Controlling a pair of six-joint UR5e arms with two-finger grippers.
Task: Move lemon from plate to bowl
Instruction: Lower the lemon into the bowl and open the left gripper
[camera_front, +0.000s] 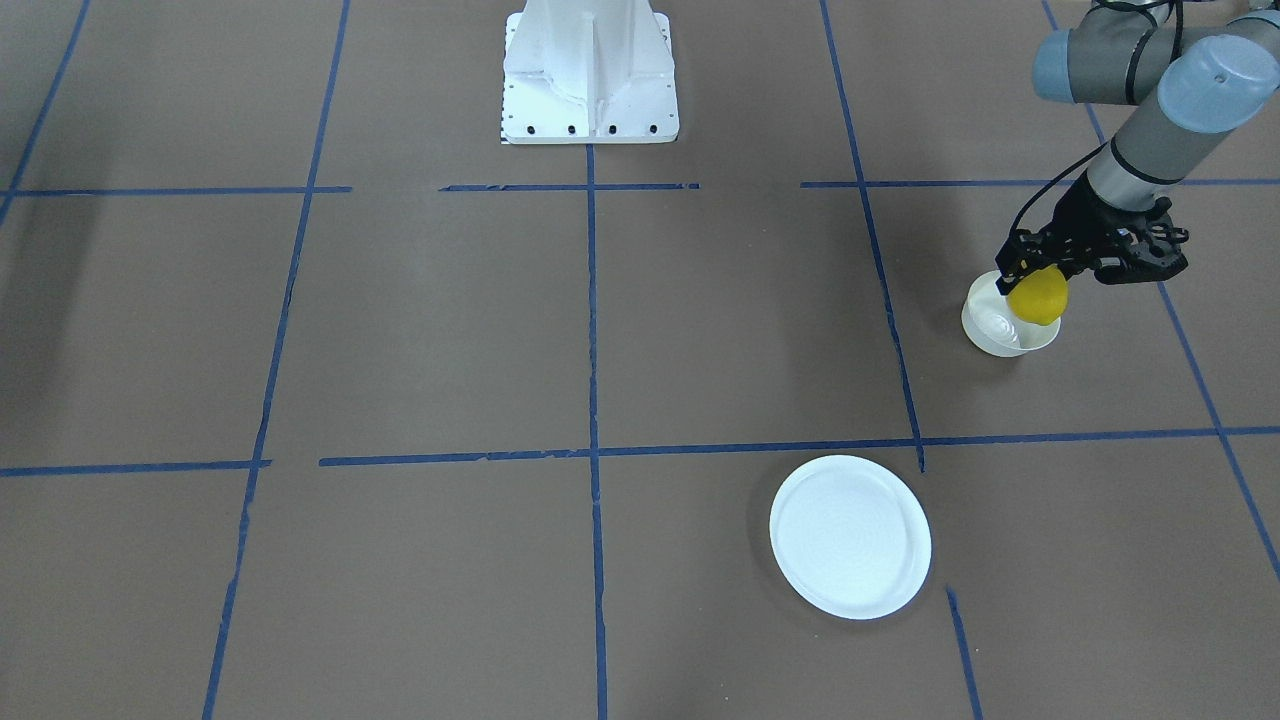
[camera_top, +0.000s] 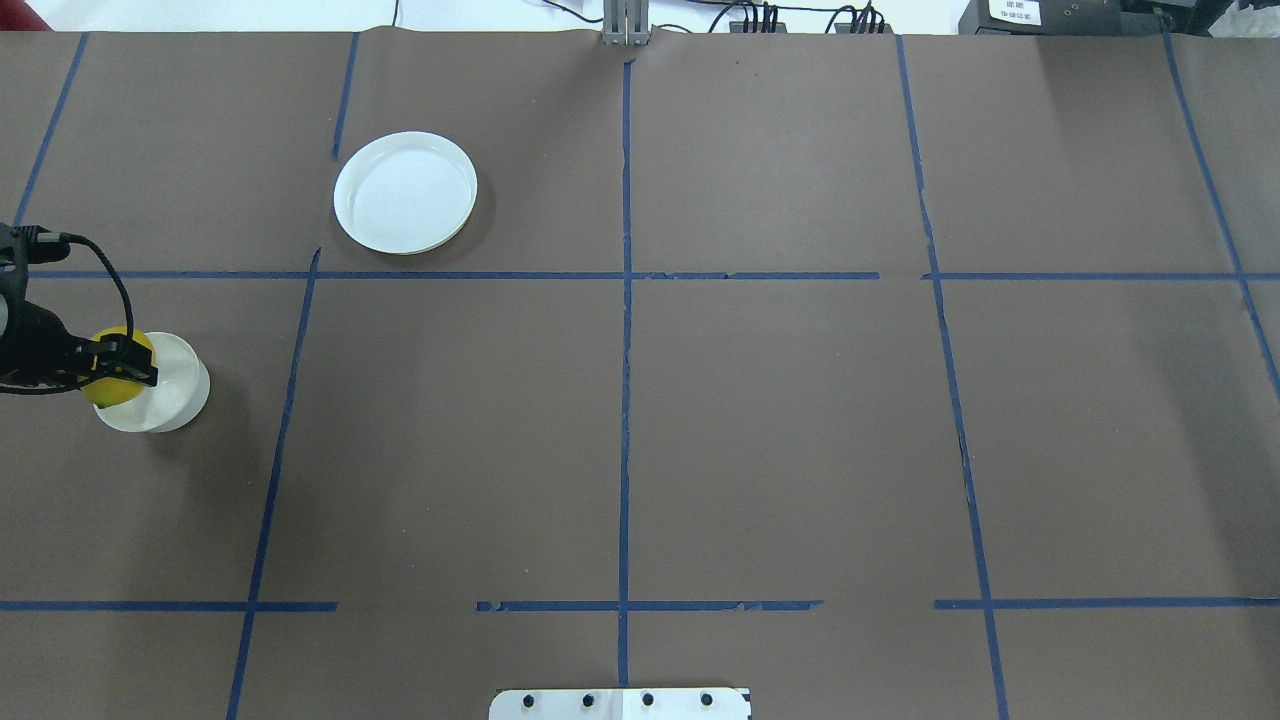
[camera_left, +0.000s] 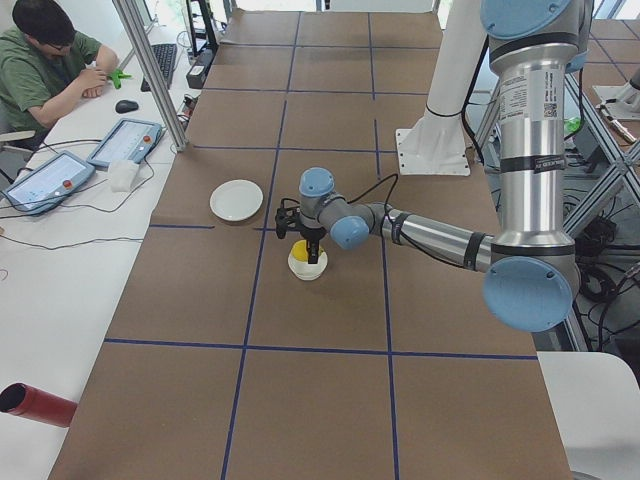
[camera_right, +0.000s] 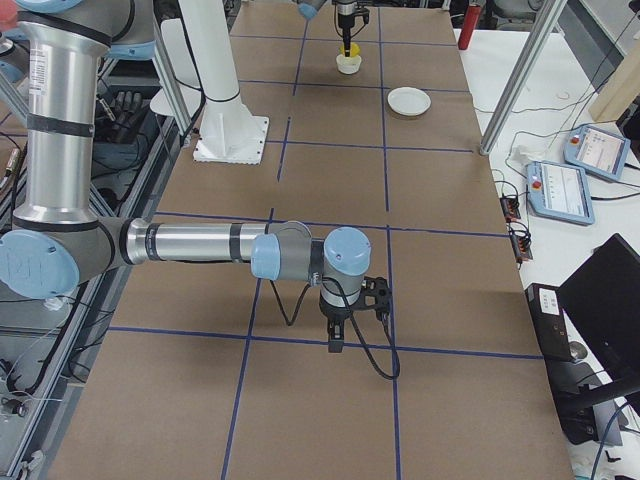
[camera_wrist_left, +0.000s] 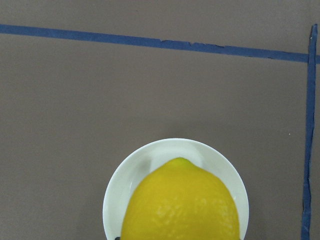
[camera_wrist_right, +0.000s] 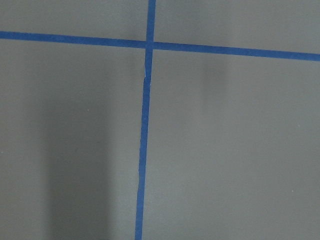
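My left gripper (camera_front: 1040, 278) is shut on the yellow lemon (camera_front: 1040, 300) and holds it just above the small white bowl (camera_front: 985, 325) near the table's left end. In the overhead view the gripper (camera_top: 125, 365) and lemon (camera_top: 110, 392) overlap the bowl's (camera_top: 182, 385) left side. The left wrist view shows the lemon (camera_wrist_left: 180, 205) over the bowl's rim (camera_wrist_left: 170, 146). The flat white plate (camera_front: 850, 535) lies bare, further out on the table (camera_top: 405, 192). My right gripper (camera_right: 337, 335) shows only in the exterior right view, low over the table; it is open.
The white robot base (camera_front: 590, 75) stands at the table's near edge. Blue tape lines (camera_top: 625, 300) grid the brown table. A side desk with tablets (camera_left: 120, 140), a seated person (camera_left: 45, 60) and a red cylinder (camera_left: 35, 405) lie beyond the table's far side.
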